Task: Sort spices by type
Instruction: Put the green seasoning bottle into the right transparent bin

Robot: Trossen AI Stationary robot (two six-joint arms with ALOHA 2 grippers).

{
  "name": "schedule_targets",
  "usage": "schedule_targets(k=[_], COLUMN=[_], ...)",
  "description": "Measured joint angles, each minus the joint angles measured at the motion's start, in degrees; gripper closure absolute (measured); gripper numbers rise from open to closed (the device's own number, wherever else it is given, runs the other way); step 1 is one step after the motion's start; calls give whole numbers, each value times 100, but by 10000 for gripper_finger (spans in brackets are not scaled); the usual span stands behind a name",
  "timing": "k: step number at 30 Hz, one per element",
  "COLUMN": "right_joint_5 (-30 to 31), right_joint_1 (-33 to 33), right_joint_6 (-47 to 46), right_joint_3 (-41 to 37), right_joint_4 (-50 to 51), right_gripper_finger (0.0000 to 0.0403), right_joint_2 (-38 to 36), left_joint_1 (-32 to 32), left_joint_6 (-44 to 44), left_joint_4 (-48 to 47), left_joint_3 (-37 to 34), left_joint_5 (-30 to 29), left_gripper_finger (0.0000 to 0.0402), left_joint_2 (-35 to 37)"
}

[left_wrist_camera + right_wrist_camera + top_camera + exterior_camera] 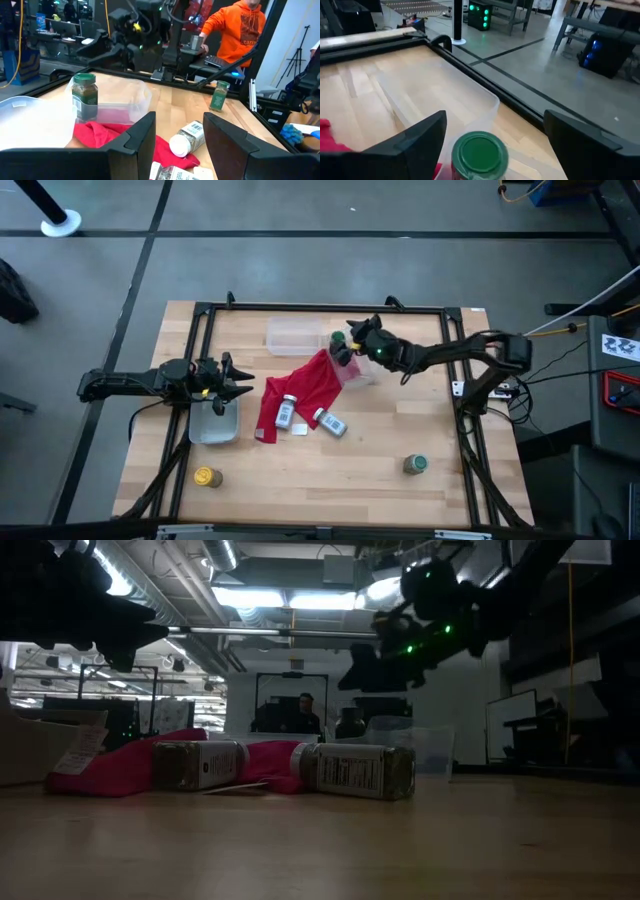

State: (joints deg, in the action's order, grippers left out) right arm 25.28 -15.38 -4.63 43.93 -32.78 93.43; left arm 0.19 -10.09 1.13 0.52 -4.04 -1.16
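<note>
Toward twelve o'clock on the tabletop (380,450), the right claw (350,343) hangs with its jaws spread wide and holding nothing, just above a green-capped jar (479,152) that stands upright in a clear tub (352,372) beside the red cloth (305,385). A second clear tub (292,335) lies just beyond, nearer the far edge. Two silver-grey jars (286,411) (331,422) lie on their sides near the centre, the first on the cloth's lower fold, the second just off it. At nine o'clock the left claw (232,380) waits partly open and empty above a third clear tub (215,423). The yellow jar (205,476) stands at seven o'clock, and another green-capped jar (415,465) at five o'clock, well apart from the rest.
</note>
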Motion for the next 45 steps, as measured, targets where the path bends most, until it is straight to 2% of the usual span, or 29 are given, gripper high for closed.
schedule_targets(k=[5,13,23,33,38,45], right_joint_5=[-161,-1266,-1845,-2550,-2986,-3898], right_joint_1=[2,113,1461,2854,3254,3579], right_joint_6=[-470,-1256,-2351,-3585,-4456,-5498], right_joint_3=[1,5,5,5,5,5], right_joint_4=[1020,2346,3739,4554,5311,6100], right_gripper_finger=[70,83,110,111,111,111], right_joint_2=[-833,-2313,-3531,-3745,-3745,-3745], left_joint_1=[0,-1,-1,1,1,0], left_joint_6=[0,0,0,-2,-144,-308], left_joint_4=[1,1,1,-1,1,0], left_joint_3=[0,0,2,0,1,0], left_joint_5=[-1,-1,-1,-1,-1,1], left_gripper_finger=[251,251,251,251,251,251], left_joint_2=[1,1,1,-1,1,0])
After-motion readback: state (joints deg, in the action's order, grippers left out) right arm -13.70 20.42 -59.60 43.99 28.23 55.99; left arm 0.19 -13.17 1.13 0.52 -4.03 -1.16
